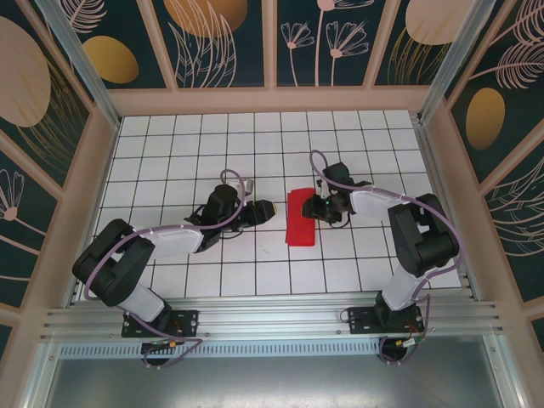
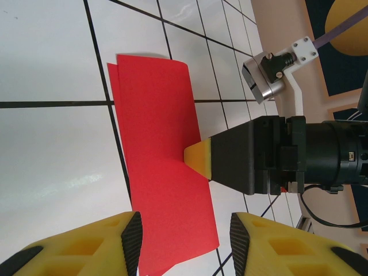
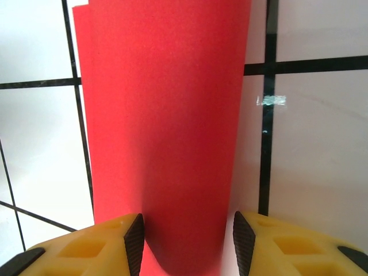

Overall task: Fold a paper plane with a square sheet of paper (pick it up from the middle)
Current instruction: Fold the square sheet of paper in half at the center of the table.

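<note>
- Red sheet (image 1: pixel 300 218) lies flat on the white tiled bench (image 1: pixel 170 153), approx. mid-bench, betw. the two arms.
- It's folded over into a narrow strip, long side running away from the arm bases.
- Two layers show. Along one long edge the lower layer peeks out a little from under the top one (seen in left wrist & right wrist views).
- Right tool (image 1: pixel 325 206) is at the strip's right long edge, about mid-length, w/ its arm reaching in from the right.
- In the left wrist view the right tool sits low, pointing steeply down at the bench. One yellow fingertip (image 2: pixel 198 161) meets the sheet's edge, but I can't tell if it's pressing or just touching.
- In the right wrist view its fingers (image 3: pixel 133 238) stand apart w/ a medium gap, and the red sheet lies beyond that gap. Reads as partway open, not pinching the paper.
- Left tool (image 1: pixel 265 210) is on the strip's other side, near it but apart, pointing toward it.
- Left tool's fingers (image 2: pixel 131 236) are also apart w/ a medium gap, gripping nothing. The strip's near end shows through the gap, lying on the bench.
- Strip's surface looks smooth, w/ no other creases that I can make out.
</note>
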Available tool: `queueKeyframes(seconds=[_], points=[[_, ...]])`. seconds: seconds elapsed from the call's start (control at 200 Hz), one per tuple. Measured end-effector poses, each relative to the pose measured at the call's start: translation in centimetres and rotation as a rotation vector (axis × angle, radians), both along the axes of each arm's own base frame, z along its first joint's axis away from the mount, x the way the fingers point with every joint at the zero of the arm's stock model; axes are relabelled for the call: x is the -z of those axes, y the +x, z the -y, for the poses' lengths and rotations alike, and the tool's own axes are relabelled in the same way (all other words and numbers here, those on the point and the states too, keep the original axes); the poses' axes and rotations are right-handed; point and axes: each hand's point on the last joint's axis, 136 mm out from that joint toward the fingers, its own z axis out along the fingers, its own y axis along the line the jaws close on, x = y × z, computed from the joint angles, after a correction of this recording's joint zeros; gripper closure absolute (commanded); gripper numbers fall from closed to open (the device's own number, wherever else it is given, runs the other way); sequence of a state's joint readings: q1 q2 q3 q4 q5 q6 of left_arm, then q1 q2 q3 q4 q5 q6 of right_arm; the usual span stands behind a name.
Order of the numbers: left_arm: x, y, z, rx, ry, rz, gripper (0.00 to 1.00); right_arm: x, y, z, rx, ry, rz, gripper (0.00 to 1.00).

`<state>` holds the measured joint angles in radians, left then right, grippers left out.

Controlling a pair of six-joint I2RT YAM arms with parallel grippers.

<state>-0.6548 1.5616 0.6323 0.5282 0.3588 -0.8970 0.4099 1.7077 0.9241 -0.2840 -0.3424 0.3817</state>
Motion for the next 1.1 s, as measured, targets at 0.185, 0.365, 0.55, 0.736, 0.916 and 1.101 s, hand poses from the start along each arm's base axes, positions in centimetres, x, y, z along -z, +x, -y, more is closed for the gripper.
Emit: queueKeyframes(seconds=[0.185, 0.365, 0.55, 0.736, 0.916, 1.101], points=[[0.22, -0.05, 0.03, 0.003, 0.002, -0.005, 0.54, -0.10, -0.06, -0.23, -0.022, -0.005, 0.005, 0.53], [0.26, -0.06, 0.04, 0.004, 0.003, -0.007, 0.54, -0.25, -0.11, -0.18, -0.044, -0.015, 0.008, 0.54], [0.27, -0.11, 0.08, 0.007, 0.002, -0.008, 0.55, -0.22, 0.07, -0.26, -0.063, -0.023, 0.010, 0.55], [0.28, -0.16, 0.19, 0.013, -0.001, -0.011, 0.55, 0.60, 0.01, -0.18, -0.072, -0.040, -0.012, 0.56], [0.26, -0.29, 0.30, 0.023, -0.005, -0.014, 0.55, 0.62, -0.01, -0.12, -0.085, -0.047, -0.013, 0.56], [0.24, -0.28, 0.31, 0.023, -0.005, -0.013, 0.55, 0.60, 0.01, -0.13, -0.104, -0.056, -0.017, 0.56]])
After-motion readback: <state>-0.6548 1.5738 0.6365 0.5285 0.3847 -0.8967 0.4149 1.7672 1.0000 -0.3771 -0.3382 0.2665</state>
